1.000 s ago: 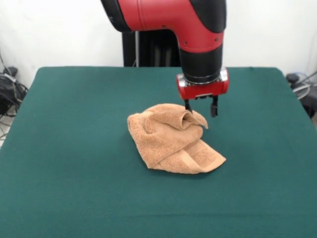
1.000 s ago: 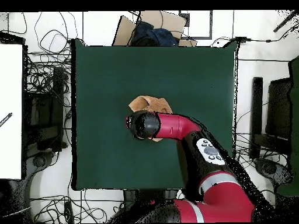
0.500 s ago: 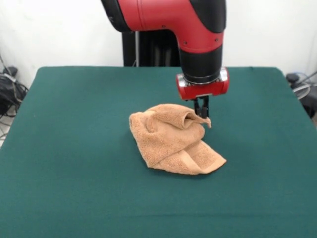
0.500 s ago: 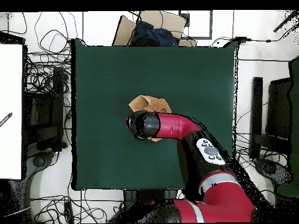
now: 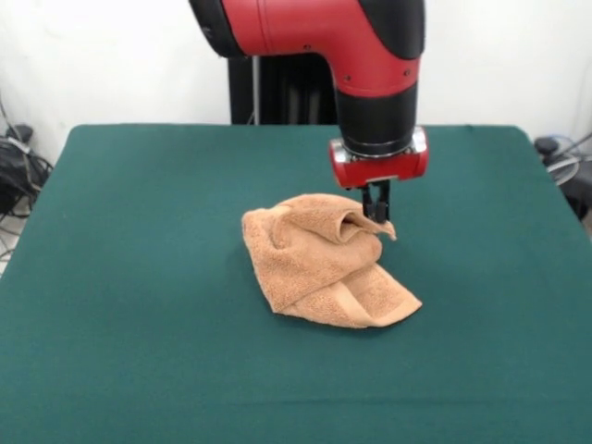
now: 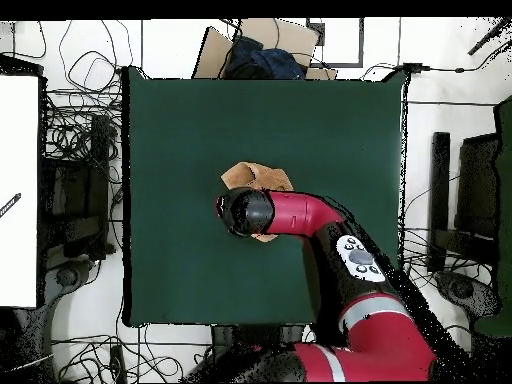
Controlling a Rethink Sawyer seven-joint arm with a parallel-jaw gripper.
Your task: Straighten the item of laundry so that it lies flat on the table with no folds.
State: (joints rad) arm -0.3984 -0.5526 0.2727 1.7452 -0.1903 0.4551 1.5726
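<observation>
One crumpled towel [image 5: 326, 266] at frame centre on one green counter [image 5: 139, 277]; one gripper [image 5: 376, 209], jaws pinching its raised fold.

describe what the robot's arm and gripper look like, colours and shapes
A thick, rounded glossy red arm with black sections. The wrist is a black cylinder ending in a red block with a silver rim. Below it sits a small black two-fingered gripper. From overhead, a grey oval button panel marks a link.

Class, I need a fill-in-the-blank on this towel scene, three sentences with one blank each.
The peach-orange terry-cloth towel lies ___ on the table.
The dark felt-like tabletop is coloured ___.
The robot's pincer is ___ on a raised fold of the towel.
Missing words: crumpled; green; shut
</observation>
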